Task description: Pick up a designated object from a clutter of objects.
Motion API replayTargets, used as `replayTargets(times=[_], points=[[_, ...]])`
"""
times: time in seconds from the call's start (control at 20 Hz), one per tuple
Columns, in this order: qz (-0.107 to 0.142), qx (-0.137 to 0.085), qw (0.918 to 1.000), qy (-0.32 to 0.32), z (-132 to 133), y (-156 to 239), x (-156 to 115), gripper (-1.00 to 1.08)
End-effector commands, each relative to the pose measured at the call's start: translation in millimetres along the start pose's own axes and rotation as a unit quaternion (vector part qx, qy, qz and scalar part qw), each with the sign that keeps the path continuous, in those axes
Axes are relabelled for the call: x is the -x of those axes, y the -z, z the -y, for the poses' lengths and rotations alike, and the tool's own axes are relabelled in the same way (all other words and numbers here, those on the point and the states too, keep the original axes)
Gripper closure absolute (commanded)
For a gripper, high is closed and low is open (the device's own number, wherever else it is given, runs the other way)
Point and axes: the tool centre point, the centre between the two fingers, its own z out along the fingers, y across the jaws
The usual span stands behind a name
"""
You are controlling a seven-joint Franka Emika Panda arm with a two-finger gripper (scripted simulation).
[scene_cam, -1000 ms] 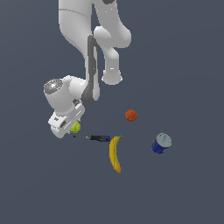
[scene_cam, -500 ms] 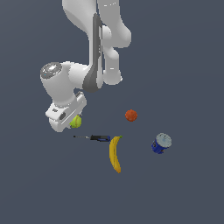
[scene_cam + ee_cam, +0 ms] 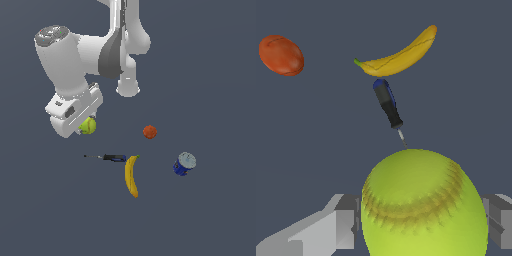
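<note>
The designated object, a yellow-green ball (image 3: 88, 125) with faint seam lines, hangs above the floor at the exterior view's left. My gripper (image 3: 84, 126) is shut on it, and the white hand hides part of it. In the wrist view the ball (image 3: 423, 204) fills the space between the two grey fingers (image 3: 345, 227), which press on its sides. The rest of the clutter lies below: a dark-blue-handled screwdriver (image 3: 111, 157), a yellow banana (image 3: 131, 176), an orange-red ball (image 3: 149, 132) and a blue can with a pale lid (image 3: 184, 164).
The wrist view shows the screwdriver (image 3: 388, 106), the banana (image 3: 398, 56) and the orange-red ball (image 3: 281, 55) well below the hand. The arm's white links rise behind the gripper in the exterior view.
The gripper has risen with the yellow-green ball held in it, away from the screwdriver on the floor. The other objects have not moved.
</note>
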Motion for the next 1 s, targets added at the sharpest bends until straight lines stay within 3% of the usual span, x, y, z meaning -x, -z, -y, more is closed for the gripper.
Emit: replayTargets(times=[0.0, 0.5, 0.95], points=[[0.000, 0.000, 1.0000, 0.000, 2.1, 27.9, -8.9, 1.08], [0.000, 0.000, 1.0000, 0.000, 6.8, 128.2, -43.0, 1.08], [0.000, 0.000, 1.0000, 0.000, 6.9, 181.2, -61.8, 1.08]])
